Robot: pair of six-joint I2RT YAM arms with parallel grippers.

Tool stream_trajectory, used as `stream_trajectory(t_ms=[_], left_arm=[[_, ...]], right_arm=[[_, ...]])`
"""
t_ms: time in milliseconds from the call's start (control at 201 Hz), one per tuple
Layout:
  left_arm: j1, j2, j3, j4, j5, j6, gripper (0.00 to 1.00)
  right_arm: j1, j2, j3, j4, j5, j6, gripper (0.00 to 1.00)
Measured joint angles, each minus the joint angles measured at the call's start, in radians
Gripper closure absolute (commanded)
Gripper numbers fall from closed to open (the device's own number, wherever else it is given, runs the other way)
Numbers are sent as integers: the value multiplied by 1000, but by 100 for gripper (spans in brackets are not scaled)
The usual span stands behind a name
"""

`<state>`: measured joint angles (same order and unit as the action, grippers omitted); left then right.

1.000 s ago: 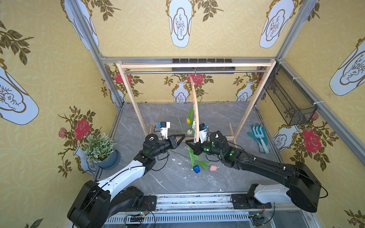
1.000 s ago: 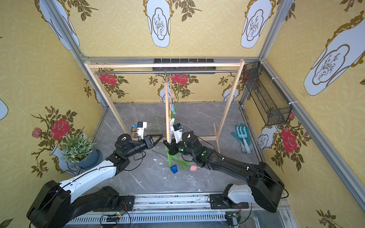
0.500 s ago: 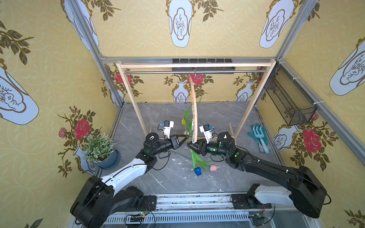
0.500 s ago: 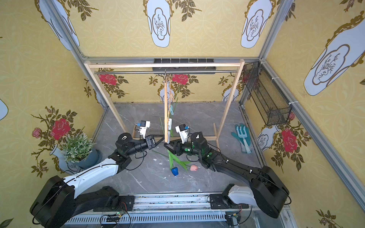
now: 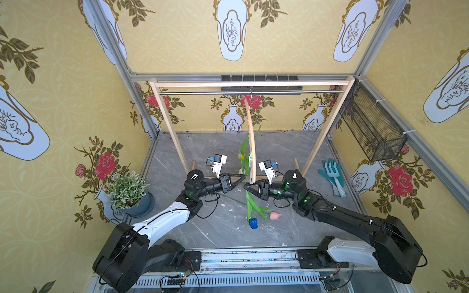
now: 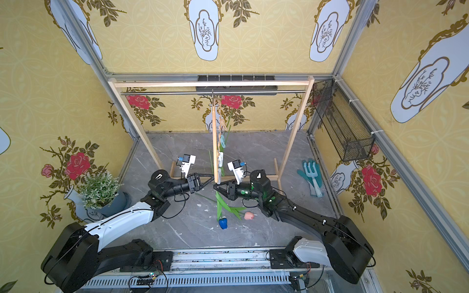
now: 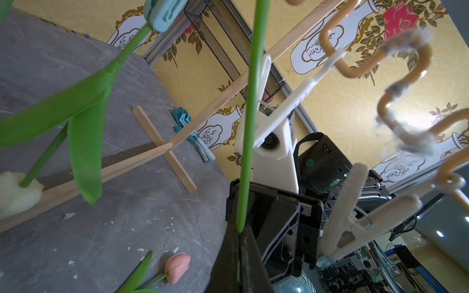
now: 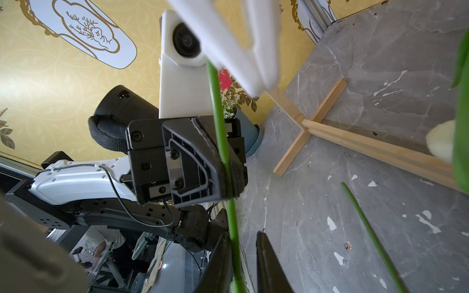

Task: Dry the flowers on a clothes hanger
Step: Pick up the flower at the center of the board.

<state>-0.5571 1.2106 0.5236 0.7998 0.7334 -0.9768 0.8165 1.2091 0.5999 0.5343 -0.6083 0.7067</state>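
Observation:
The clothes hanger (image 5: 251,142) (image 6: 215,142) hangs edge-on from the rack's rail, its wavy bar (image 7: 416,66) carrying pastel clothespins. My left gripper (image 5: 244,177) (image 7: 239,236) is shut on the green stem of the blue tulip (image 5: 253,223), whose head hangs down. That stem runs up past a white clothespin (image 7: 304,83); I cannot tell whether it is clipped. Just below, my right gripper (image 5: 245,187) (image 8: 243,233) is open with the stem between its fingers, touching one. The yellow tulip (image 5: 241,155) and the white tulip (image 7: 15,192) hang on the hanger. The pink tulip (image 5: 274,215) lies on the floor.
The wooden rack (image 5: 248,83) stands across the back, its cross foot (image 7: 167,152) on the grey floor. A potted plant (image 5: 127,187) stands at the left. Garden gloves with a fork (image 5: 332,175) lie at the right, under a black mesh basket (image 5: 370,129) on the wall.
My right arm drew back to the right; its jaws opened wide, then narrowed around the stem. My left gripper shifted slightly right toward the hanger, still holding the stem.

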Motion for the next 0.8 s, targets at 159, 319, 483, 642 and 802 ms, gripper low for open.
stream_trajectory(t_ms=[159, 319, 483, 642, 802], left_arm=[[0, 3, 0, 6, 8, 0, 100], [0, 9, 0, 6, 11, 0, 100], [0, 10, 0, 6, 11, 0, 100], [0, 4, -1, 7, 11, 0, 100], [0, 2, -4, 7, 10, 0, 100]], right_arm=[[-1, 1, -1, 19, -9, 1, 84], [-1, 0, -1, 19, -9, 3, 79], [-1, -10, -1, 17, -5, 2, 88], [1, -10, -1, 14, -4, -1, 99], [3, -8, -1, 14, 2, 0, 100]])
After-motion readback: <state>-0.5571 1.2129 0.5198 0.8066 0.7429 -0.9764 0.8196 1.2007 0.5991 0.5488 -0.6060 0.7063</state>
